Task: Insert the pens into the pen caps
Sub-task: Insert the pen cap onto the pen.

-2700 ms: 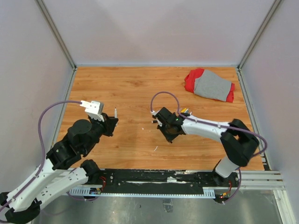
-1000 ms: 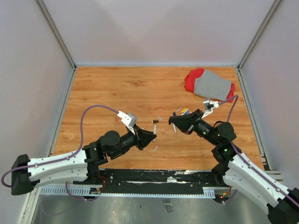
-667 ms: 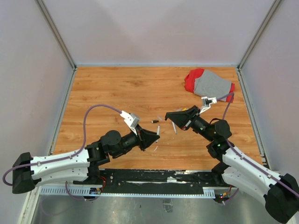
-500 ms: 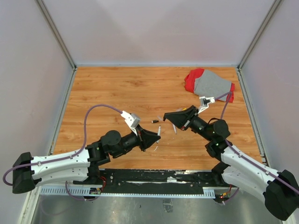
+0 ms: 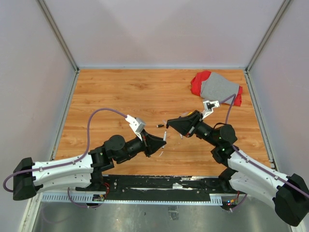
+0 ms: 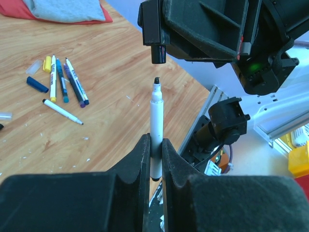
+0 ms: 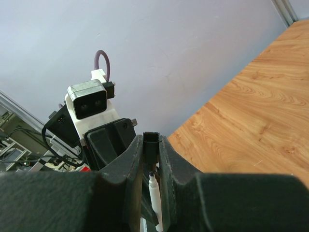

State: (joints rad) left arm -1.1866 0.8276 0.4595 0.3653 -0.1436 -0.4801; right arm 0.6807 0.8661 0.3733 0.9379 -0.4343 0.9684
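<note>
— What is lying on the desk [image 5: 120, 96]?
— A red and grey cloth [image 5: 217, 88] is lying bunched near its far right corner.
— And pens?
— A few pens [image 6: 61, 79] are lying side by side, nearer than the cloth. A thin white pen [image 6: 63, 112] is lying just beside them, at an angle.
— Any caps?
— A blue cap [image 6: 37, 85] is lying next to the yellow-ended pen, a clear cap [image 6: 34, 66] is resting near it, and a small dark cap [image 5: 160, 125] is lying alone toward the middle.
</note>
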